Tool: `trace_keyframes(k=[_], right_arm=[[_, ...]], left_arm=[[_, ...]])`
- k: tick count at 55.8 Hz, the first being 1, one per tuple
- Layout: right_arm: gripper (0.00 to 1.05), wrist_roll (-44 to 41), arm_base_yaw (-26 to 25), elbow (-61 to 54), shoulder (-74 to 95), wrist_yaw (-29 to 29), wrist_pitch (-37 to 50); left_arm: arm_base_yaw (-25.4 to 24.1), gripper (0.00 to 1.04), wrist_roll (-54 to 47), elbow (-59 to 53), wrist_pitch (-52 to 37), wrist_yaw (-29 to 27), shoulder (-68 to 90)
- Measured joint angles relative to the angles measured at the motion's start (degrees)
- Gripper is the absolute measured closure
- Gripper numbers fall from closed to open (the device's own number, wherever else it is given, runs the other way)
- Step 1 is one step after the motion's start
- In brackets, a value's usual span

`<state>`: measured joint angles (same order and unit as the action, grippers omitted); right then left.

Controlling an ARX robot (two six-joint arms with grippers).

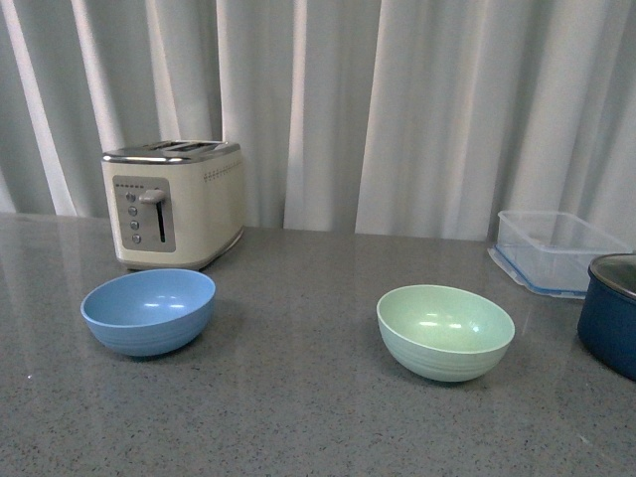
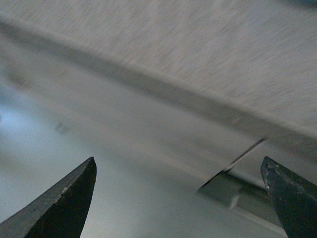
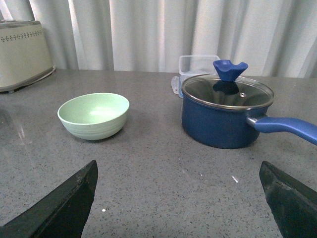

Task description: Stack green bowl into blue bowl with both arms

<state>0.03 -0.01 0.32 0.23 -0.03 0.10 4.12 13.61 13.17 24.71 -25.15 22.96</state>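
Grey speckled worktop (image 1: 298,407) w/ cream toaster (image 1: 174,204) back left, navy saucepan (image 1: 611,318) far right, green bowl (image 1: 445,332) centre-right, blue bowl (image 1: 148,311) just in front of toaster, bowls well apart; left tool (image 2: 178,168) & right tool (image 3: 178,168) both spread wide, holding nothing.

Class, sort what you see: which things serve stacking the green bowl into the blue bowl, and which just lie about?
For the job: green bowl, blue bowl, left pincer, right pincer, both open.
Lying about: toaster, clear plastic box, navy pot.
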Motion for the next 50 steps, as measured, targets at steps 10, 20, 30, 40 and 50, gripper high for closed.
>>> trace_keyframes(k=[10, 20, 30, 40, 50], right_arm=[[0.1, 0.0, 0.0, 0.0, 0.0, -0.1, 0.0], [0.1, 0.0, 0.0, 0.0, 0.0, 0.0, 0.0], [0.1, 0.0, 0.0, 0.0, 0.0, 0.0, 0.0], [0.1, 0.0, 0.0, 0.0, 0.0, 0.0, 0.0], [0.1, 0.0, 0.0, 0.0, 0.0, 0.0, 0.0]], left_arm=[[-7.0, 0.07, -0.5, 6.1, -10.4, 5.4, 17.0], [-11.9, 0.07, -6.6, 18.8, -18.1, 15.3, 36.0], [-11.8, 0.07, -8.4, 27.6, -18.8, 19.3, 47.8], [-10.9, 0.07, -8.4, 35.7, -21.5, 18.6, 57.4], [-10.2, 0.07, -8.2, 41.8, -23.6, 17.9, 65.2]])
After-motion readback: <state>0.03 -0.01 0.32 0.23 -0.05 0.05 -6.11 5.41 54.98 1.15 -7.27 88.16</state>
